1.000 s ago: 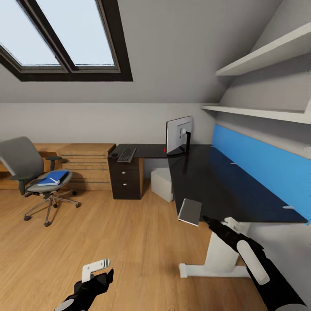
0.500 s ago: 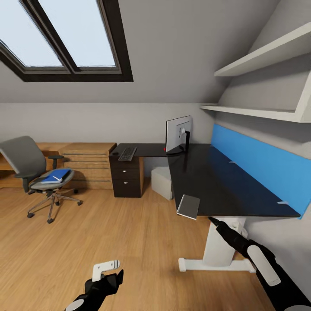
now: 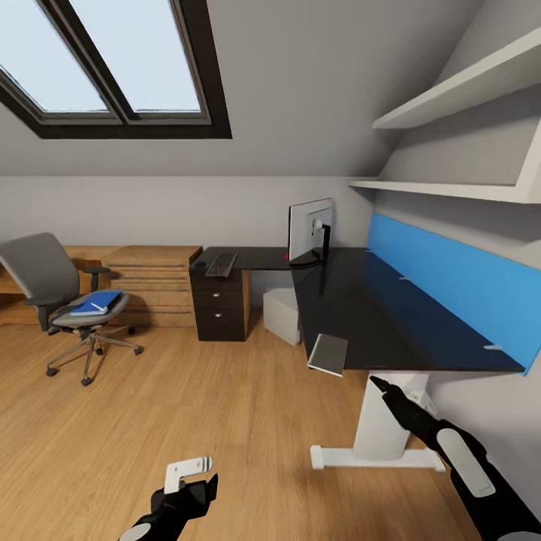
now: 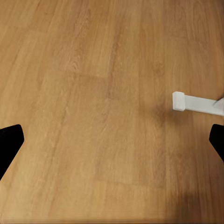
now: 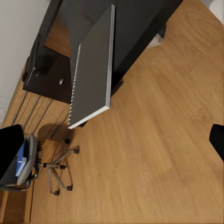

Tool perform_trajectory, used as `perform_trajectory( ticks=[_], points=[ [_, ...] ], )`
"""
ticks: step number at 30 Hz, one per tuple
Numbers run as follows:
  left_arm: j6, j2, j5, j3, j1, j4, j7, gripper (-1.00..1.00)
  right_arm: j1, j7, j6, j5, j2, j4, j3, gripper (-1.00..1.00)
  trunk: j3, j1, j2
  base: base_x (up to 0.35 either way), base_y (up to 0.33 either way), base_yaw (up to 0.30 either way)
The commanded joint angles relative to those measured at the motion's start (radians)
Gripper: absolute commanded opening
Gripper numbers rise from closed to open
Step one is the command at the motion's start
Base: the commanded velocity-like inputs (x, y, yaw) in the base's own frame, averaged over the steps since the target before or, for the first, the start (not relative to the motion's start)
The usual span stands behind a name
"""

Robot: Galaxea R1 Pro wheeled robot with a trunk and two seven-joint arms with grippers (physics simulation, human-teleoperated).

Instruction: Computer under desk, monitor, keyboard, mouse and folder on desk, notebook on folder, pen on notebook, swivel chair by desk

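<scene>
Both hands have dropped back: your right hand (image 3: 376, 383) now hangs below the table (image 3: 376, 315) edge, off the notebook (image 3: 328, 354), which overhangs the near corner. Its fingers are spread, as are the left hand's (image 3: 191, 473). The folder (image 3: 96, 303) waits on the swivel chair (image 3: 45, 282), so nothing is stacked yet.

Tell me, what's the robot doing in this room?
It's tidying a desk and holds nothing right now. Its right gripper is open, just below the notebook that hangs over the desk's edge. The left gripper is open over the floor. The folder lies on the chair. The monitor and keyboard are on the desk.
</scene>
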Motion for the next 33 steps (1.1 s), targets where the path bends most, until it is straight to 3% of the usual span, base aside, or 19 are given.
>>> perform_trajectory(
  ticks=[1,3,4,9,14,21,25,26,27,29,33],
  points=[
    [0.003,0.000,0.010,-0.001,0.000,-0.001,0.009,1.00,0.000,0.004,0.005,-0.008,0.003,0.000,-0.003,1.00,-0.004,0.004,-0.008,0.000,0.000,0.000],
    [0.003,0.000,0.010,-0.001,0.000,0.000,0.009,1.00,0.000,0.011,0.004,-0.021,0.013,-0.001,-0.004,1.00,-0.010,0.012,-0.022,0.000,0.000,0.000],
    [0.003,0.001,0.010,-0.001,0.000,0.002,0.009,1.00,0.000,0.031,0.001,-0.045,0.035,-0.002,-0.005,1.00,-0.013,0.015,-0.029,0.000,0.000,0.000],
    [0.003,0.001,0.010,0.000,0.000,0.007,0.009,1.00,0.000,0.057,-0.051,-0.071,0.083,-0.006,-0.008,1.00,-0.029,0.035,-0.064,0.000,0.000,0.000],
    [0.003,0.000,0.011,0.000,0.000,0.016,0.009,1.00,0.000,0.072,-0.120,-0.084,0.103,-0.007,-0.008,1.00,-0.045,0.054,-0.099,0.000,0.000,0.000],
    [0.003,0.000,0.010,0.000,0.000,0.025,0.009,1.00,0.000,0.177,-0.138,-0.096,0.116,-0.005,-0.011,1.00,-0.067,0.081,-0.148,0.000,0.000,0.000],
    [0.003,0.000,0.010,0.000,0.000,0.026,0.009,1.00,0.000,0.192,-0.138,-0.176,0.115,0.005,-0.011,1.00,-0.079,0.096,-0.176,0.000,0.000,0.000],
    [0.003,0.000,0.010,0.000,0.000,0.026,0.009,1.00,0.000,0.193,-0.134,-0.252,0.112,0.016,-0.010,1.00,-0.082,0.100,-0.183,0.000,0.000,0.000],
    [0.003,0.000,0.010,0.000,0.000,0.026,0.009,1.00,0.000,0.193,-0.133,-0.276,0.112,0.020,-0.009,1.00,-0.086,0.104,-0.190,0.000,0.000,0.000],
    [0.003,0.000,0.009,-0.001,0.000,0.026,0.009,1.00,0.000,0.194,-0.132,-0.306,0.112,0.024,-0.008,1.00,-0.092,0.111,-0.204,0.000,0.000,0.000],
    [0.003,-0.001,0.009,-0.001,0.000,0.026,0.009,1.00,0.000,0.193,-0.132,-0.316,0.112,0.026,-0.007,1.00,-0.104,0.127,-0.232,0.000,0.000,0.000]
  ],
)
